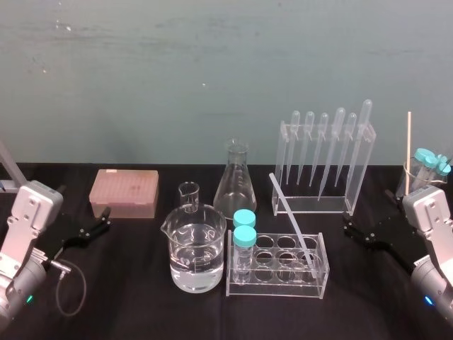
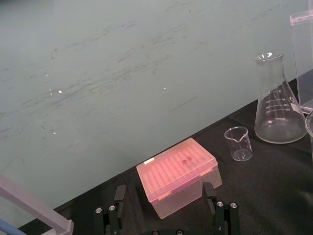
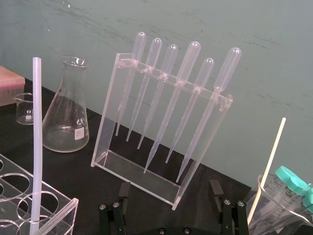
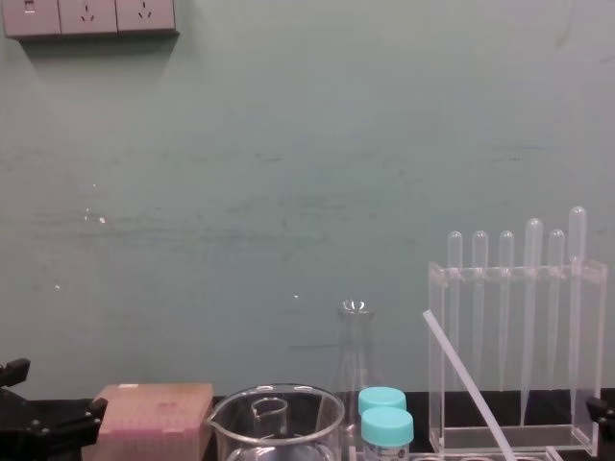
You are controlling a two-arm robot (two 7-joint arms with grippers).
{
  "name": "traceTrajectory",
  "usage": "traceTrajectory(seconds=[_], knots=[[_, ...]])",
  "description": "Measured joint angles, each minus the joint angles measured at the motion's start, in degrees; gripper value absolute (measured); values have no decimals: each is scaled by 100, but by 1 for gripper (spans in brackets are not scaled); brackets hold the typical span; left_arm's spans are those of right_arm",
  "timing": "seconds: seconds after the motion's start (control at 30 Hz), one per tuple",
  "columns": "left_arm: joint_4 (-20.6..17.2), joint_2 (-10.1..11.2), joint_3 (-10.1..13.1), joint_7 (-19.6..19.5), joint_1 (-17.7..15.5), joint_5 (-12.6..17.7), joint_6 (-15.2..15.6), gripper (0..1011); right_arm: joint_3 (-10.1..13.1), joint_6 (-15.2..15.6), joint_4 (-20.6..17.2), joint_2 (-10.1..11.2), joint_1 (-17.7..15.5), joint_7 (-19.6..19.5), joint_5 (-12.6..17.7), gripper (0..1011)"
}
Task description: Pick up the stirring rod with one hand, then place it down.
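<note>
Fingers spread wide, the left gripper (image 1: 95,225) sits at 9 o'clock on the black table (image 1: 141,319), facing the pink tip box (image 1: 123,193). Near centre, the stirring rod (image 1: 291,221) stands in the clear tube rack (image 1: 283,287), foot in a right-hand hole, top leaning toward 11 o'clock. At 3 o'clock the right gripper (image 1: 352,230) rests, likewise gaping and empty.
</note>
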Motion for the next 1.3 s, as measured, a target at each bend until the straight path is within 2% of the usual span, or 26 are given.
traceTrajectory(seconds=[0.1, 0.2, 0.4, 0.43, 0.53, 0.6, 0.7, 0.8, 0.83, 0.93, 1.03, 1.07, 1.3], knots=[[0, 0, 0, 0, 0, 0, 0, 1000, 4, -2, 0, -2, -1, 1, -7, 1004], [0, 0, 0, 0, 0, 0, 1, 1000, 96, -282, 21, -60, -18, -167, -180, 1004], [0, 0, 0, 0, 0, 0, 0, 1000, 277, -1324, 172, -332, 182, -479, -565, 1004], [0, 0, 0, 0, 0, 0, 0, 1000, 272, -1566, 233, -409, 307, -461, -628, 1004], [0, 0, 0, 0, 0, 0, 0, 1000, 194, -1906, 358, -536, 550, -261, -707, 1004], [0, 0, 0, 0, 0, 0, 0, 1000, 134, -2063, 425, -598, 679, -107, -732, 1004], [0, 0, 0, 0, 0, 0, 0, 1000, -25, -2305, 554, -724, 917, 336, -695, 1004], [0, 0, 0, 0, 0, 0, 0, 1000, -107, -2302, 612, -781, 1009, 626, -542, 1004], [0, 0, 0, 0, 0, 0, 0, 1000, -159, -2206, 643, -820, 1049, 862, -387, 1004], [0, 0, 0, 0, 0, 0, 0, 1000, -214, -1961, 672, -865, 1092, 1172, -143, 1004], [0, 0, 0, 0, 0, 0, 0, 1000, -261, -1523, 696, -902, 1135, 1555, 169, 1004], [0, 0, 0, 0, 0, 0, 0, 1000, -275, -1291, 707, -917, 1156, 1732, 314, 1004], [0, 0, 0, 0, 0, 0, 0, 1000, -315, -451, 855, -981, 1280, 2428, 790, 1004]])
